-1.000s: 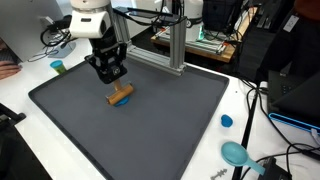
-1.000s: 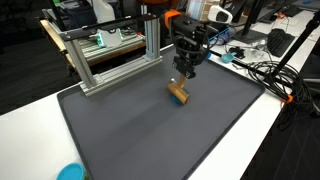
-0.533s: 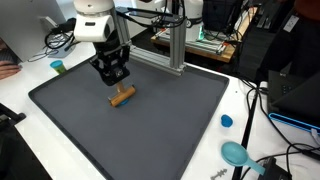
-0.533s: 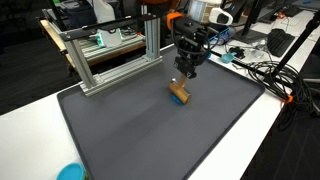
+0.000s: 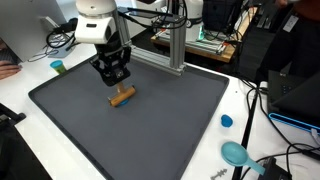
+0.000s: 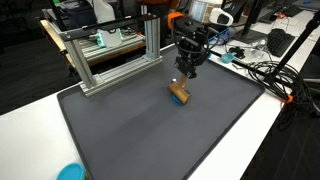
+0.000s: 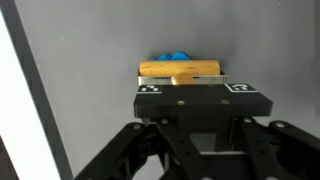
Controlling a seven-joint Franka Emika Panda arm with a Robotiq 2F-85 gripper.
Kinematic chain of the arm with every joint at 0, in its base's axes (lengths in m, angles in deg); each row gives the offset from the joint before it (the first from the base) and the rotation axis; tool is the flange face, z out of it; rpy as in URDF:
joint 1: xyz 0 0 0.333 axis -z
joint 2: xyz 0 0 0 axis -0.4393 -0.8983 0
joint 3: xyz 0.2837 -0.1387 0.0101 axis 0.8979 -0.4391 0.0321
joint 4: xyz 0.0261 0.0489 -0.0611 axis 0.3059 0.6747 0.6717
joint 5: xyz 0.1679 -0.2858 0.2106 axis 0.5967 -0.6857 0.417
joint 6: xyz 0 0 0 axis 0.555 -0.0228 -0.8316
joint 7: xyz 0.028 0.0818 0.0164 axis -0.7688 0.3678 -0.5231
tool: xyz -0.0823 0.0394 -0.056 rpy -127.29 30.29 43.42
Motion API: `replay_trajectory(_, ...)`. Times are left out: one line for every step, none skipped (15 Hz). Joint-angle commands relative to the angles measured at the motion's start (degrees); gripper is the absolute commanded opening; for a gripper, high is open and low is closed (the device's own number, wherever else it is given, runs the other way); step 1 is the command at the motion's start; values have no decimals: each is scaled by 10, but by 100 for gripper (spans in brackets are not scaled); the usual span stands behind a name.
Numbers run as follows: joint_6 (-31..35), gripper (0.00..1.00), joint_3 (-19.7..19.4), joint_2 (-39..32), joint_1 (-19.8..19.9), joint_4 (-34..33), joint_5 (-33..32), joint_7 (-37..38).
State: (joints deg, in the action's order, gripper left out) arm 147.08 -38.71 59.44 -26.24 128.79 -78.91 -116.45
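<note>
Gripper [image 5: 113, 78] is closed on the roller's handle, holding it. Finger spread: cannot tell, since the wrist view shows only the dark gripper body below the handle.

Roller is held upright over the grey mat [image 5: 160, 125], a blue piece [image 7: 175, 56] beneath it. It sits in the mat half nearer the bench edge with the metal frame [image 6: 110, 60].

Open mat all round the roller, widest toward the opposite edge. Blue cap [image 5: 227, 121] and teal scoop [image 5: 236, 153] lie off the mat on the white bench [image 5: 250, 130], well apart.
</note>
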Motion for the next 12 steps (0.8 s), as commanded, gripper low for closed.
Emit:
replay_trajectory(12,22,7,-26,2,-2,2,3)
replay_trajectory(11,22,7,-28,1,-3,2,5)
replay_trajectory(9,22,11,-30,5,-4,10,-1)
replay_trajectory(7,22,14,-31,8,-4,17,-7)
replay_trajectory(8,22,15,-31,9,-4,20,-8)
replay_trajectory(9,22,16,-32,10,-4,23,-8)
replay_trajectory(9,22,16,-32,11,-4,24,-8)
replay_trajectory(9,22,18,-32,13,-5,28,-10)
replay_trajectory(9,22,19,-32,14,-5,30,-10)
replay_trajectory(9,22,20,-32,15,-5,33,-10)
replay_trajectory(9,22,24,-32,19,-7,42,-13)
replay_trajectory(11,22,25,-32,21,-7,48,-12)
